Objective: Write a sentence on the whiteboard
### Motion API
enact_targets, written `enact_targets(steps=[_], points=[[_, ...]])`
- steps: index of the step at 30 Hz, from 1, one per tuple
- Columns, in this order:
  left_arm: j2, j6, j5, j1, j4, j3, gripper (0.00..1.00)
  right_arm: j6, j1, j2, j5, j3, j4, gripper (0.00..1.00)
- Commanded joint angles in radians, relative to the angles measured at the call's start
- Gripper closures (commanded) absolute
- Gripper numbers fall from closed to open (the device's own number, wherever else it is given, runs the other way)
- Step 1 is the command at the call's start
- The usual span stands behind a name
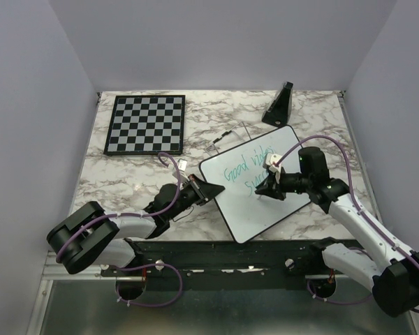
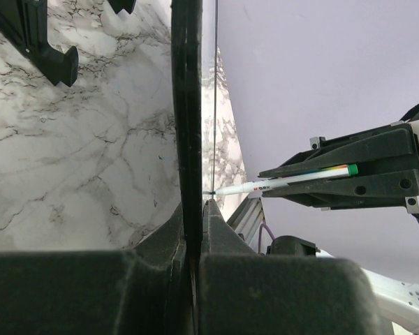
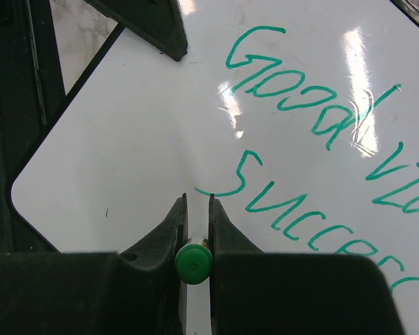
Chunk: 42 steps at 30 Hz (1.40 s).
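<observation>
The whiteboard lies tilted on the marble table, its face also filling the right wrist view. The sentence on it is green, reading "Good vi…" above "Success". My left gripper is shut on the board's black left rim, seen edge-on between its fingers. My right gripper is shut on a green-capped marker. In the left wrist view the marker points at the board with its tip touching the surface. That tip is hidden behind the right fingers in the right wrist view, just left of the S.
A black-and-white chessboard lies at the back left. A black wedge-shaped stand sits at the back right, and small loose pieces lie behind the whiteboard. The black base rail runs along the near edge.
</observation>
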State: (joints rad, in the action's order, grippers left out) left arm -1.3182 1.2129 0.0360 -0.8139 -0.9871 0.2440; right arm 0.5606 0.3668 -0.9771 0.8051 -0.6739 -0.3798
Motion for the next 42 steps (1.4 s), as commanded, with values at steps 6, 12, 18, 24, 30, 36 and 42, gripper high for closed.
enact_targets(steps=[6,12,18,24,30,36,42], points=[[0.019,-0.027,-0.007,-0.004,-0.096,0.017,1.00,0.053,0.017,-0.009,0.011,-0.023,-0.096,0.99],[0.027,-0.029,-0.012,-0.004,-0.094,0.012,1.00,0.070,0.017,0.011,-0.018,-0.024,-0.157,0.99],[0.027,-0.029,-0.010,-0.002,-0.094,0.011,1.00,0.058,0.017,0.005,-0.096,-0.021,-0.169,0.99],[0.030,-0.030,-0.011,-0.004,-0.094,0.009,1.00,0.074,0.017,-0.014,-0.075,-0.032,-0.218,1.00],[0.025,-0.030,-0.010,-0.004,-0.097,0.012,1.00,0.096,0.023,-0.026,0.025,-0.049,-0.263,0.99],[0.017,-0.030,-0.007,-0.002,-0.104,0.012,1.00,0.064,0.049,-0.029,0.072,-0.067,-0.220,0.99],[0.025,-0.029,-0.011,-0.002,-0.099,0.003,1.00,-0.042,0.044,0.018,0.062,-0.107,-0.133,0.99]])
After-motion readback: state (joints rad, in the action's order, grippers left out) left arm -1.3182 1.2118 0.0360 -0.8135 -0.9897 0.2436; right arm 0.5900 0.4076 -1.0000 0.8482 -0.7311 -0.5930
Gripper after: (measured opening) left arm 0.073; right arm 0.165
